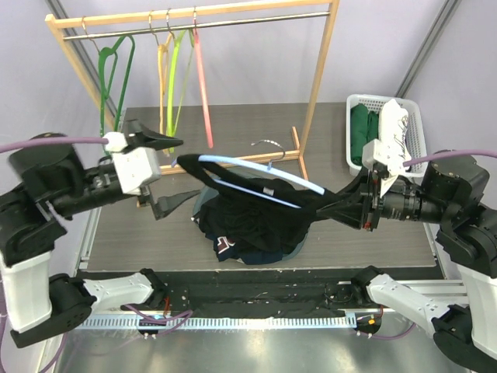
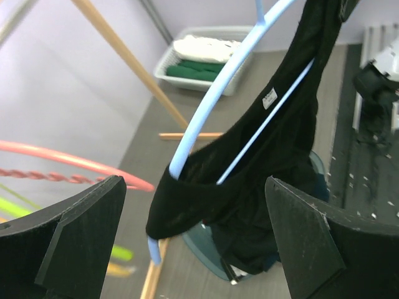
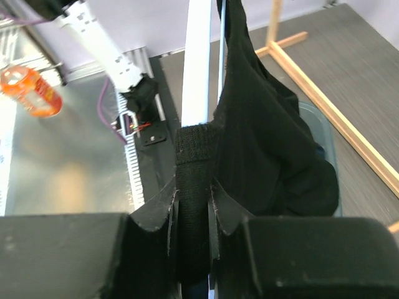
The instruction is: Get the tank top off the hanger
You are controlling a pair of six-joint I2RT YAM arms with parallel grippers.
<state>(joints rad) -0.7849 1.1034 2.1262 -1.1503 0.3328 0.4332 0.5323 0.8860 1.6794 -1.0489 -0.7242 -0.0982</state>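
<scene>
1. Tank top (image 1: 256, 203), black: threaded on pale blue hanger (image 1: 233, 162), raised above centre of counter (image 1: 373, 241), body sagging towards 6 o'clock onto pile of dark clothes (image 1: 233, 249). Seen in left wrist view (image 2: 274, 143) with small white label on inner side, one strap looped round 9 o'clock end of hanger (image 2: 212, 106).
2. Hanger: lying roughly along 9-to-3 line in top view, tilted, 3 o'clock end lower.
3. Right claw (image 1: 342, 200): at 3 o'clock, closed tight on that lower end. In right wrist view (image 3: 193, 230) pinched on black fabric bunched round pale bar of hanger (image 3: 199, 62); rest of tank top (image 3: 262, 143) hanging towards 3 o'clock of the bar.
4. Left claw (image 1: 182, 169): at 9 o'clock, spread fully wide, gripping nothing. In left wrist view (image 2: 196, 243) strap-covered hanger end set between the two fingers (image 2: 81, 237), apart from both.
5. Pile of dark clothes: resting in grey-blue basin (image 1: 299, 247) under the tank top.
6. Wooden rack (image 1: 322, 78): at 12 o'clock, carrying green hanger (image 1: 116, 74) and pink hanger (image 1: 203, 93), with yellow ones between.
7. White basket (image 1: 415, 116): at 2 o'clock, filled with folded green and white cloth.
</scene>
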